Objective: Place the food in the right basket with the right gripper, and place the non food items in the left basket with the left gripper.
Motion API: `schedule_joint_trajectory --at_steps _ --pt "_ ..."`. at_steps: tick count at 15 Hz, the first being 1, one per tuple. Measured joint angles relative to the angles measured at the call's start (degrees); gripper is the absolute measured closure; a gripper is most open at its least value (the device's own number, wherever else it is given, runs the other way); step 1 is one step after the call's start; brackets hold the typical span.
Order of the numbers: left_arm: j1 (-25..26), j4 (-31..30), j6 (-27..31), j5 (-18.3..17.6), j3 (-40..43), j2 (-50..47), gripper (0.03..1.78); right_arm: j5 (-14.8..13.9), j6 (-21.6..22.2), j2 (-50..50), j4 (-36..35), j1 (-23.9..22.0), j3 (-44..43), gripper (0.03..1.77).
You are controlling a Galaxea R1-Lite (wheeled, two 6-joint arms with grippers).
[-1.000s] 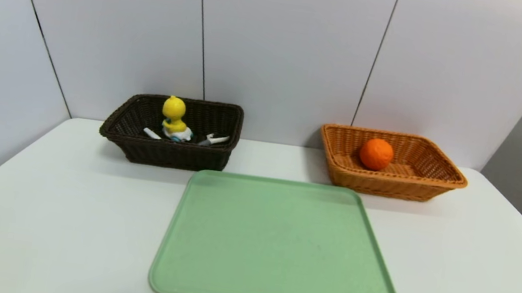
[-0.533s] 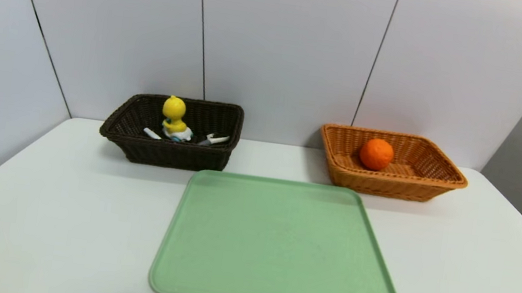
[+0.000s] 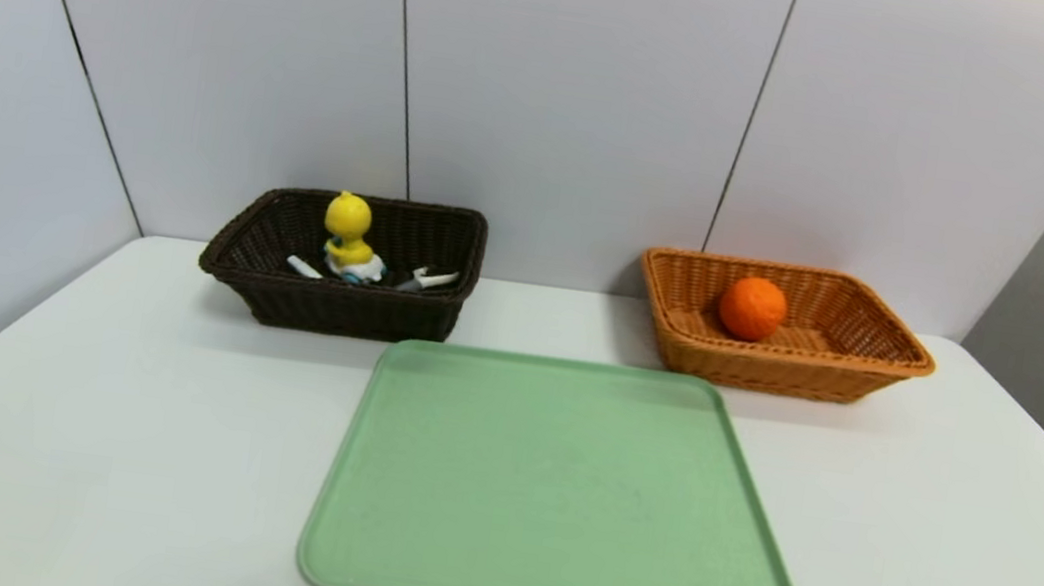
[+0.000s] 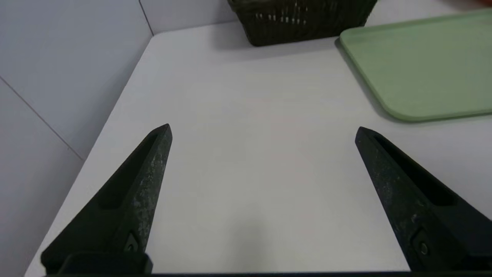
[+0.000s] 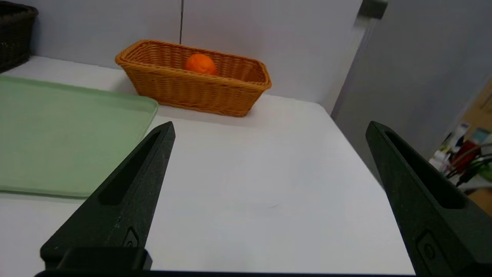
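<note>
Two baskets: one dark brown basket [image 3: 346, 262], one orange basket [image 3: 785, 328]. One orange fruit [image 3: 753, 308], one yellow duck toy [image 3: 349, 235], one green tray [image 3: 557, 489].

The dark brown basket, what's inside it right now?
Inside the dark brown basket stands a yellow duck toy, with a white marker pen on one side and a white peeler on the other. The near wall covers the basket's floor and their lower parts.

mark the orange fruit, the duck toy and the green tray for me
orange fruit [image 3: 753, 308], head view, middle of its dimpled skin, inside the orange-tan basket [image 3: 778, 375].
duck toy [image 3: 349, 215], head view, on its yellow head, inside the dark basket [image 3: 348, 311].
green tray [image 3: 556, 494], head view, bare middle of its surface.
</note>
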Motion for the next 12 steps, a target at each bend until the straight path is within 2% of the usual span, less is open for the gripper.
schedule_joint_trajectory --at_steps 2,3,5,7,8,9,12 --pt "0.0 -9.9 0.4 0.5 6.1 0.0 0.12 2.3 -1.8 -1.2 -11.6 0.1 5.0 0.09" --pt "0.0 -15.7 1.2 0.6 10.2 0.0 0.12 3.6 -1.6 -1.5 -14.6 0.1 5.9 0.09" --pt "0.0 -30.0 4.1 0.6 19.8 0.0 0.12 5.2 -0.6 -2.0 -10.4 0.1 6.7 0.09" --pt "0.0 -42.4 6.1 0.6 24.1 0.0 0.12 5.3 0.8 -2.1 0.2 0.1 6.9 0.09" --pt "0.0 -44.2 6.6 0.8 24.9 0.0 0.12 5.3 3.0 -2.1 4.6 0.1 6.9 0.09" --pt "0.0 -42.7 6.6 0.7 25.2 0.0 0.12 5.3 5.1 -2.1 6.3 0.2 6.9 0.09" --pt "0.1 -29.1 3.4 -2.5 25.6 0.0 0.12 4.4 10.1 -2.1 6.6 0.2 6.9 0.09"
